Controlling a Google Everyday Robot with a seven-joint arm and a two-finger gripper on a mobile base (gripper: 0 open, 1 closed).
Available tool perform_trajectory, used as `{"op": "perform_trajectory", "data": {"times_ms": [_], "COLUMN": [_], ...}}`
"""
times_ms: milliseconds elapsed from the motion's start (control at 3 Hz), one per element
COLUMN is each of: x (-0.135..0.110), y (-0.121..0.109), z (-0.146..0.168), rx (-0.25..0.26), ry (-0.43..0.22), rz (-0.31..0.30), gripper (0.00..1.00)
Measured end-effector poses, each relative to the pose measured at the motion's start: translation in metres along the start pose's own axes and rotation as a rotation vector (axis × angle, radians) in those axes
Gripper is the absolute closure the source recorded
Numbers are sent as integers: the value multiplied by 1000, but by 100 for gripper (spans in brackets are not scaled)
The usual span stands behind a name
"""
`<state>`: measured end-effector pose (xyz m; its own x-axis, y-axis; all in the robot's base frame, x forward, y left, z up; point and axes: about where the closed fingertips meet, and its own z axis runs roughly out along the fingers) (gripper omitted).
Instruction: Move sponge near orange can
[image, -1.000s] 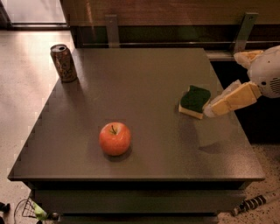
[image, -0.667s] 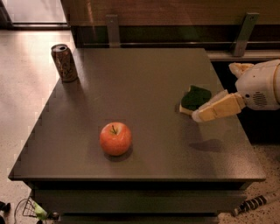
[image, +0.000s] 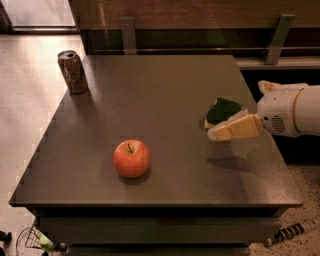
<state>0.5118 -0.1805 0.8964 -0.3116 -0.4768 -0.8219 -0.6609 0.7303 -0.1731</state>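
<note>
One tool (image: 231, 129) just beside sponge (image: 223, 110), grip unclear; orange can (image: 73, 71) well apart

- A dark table (image: 150, 90) is seen from above and in front, with three things on its top.
- The orange can (image: 73, 71) is stood upright at the far left corner.
- A red-orange apple (image: 131, 158) is set near the front edge, left of the middle, stem up.
- The sponge (image: 223, 110) is placed near the right edge, green side up, well apart from the orange can.
- The gripper (image: 231, 128) is held over the right side, just in front of the sponge and partly covering it; contact cannot be judged.
- The white arm (image: 290, 110) is seen beyond the table's right edge.
</note>
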Motion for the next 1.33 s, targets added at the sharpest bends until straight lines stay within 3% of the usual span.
{"op": "perform_trajectory", "data": {"times_ms": [333,667,1333], "x": [15,41,63], "y": [6,7,11], "z": [19,42,66], "rx": [-8,18,25], "ry": [-26,-84,-145], "rz": [60,108,163], "gripper": [0,0,0]}}
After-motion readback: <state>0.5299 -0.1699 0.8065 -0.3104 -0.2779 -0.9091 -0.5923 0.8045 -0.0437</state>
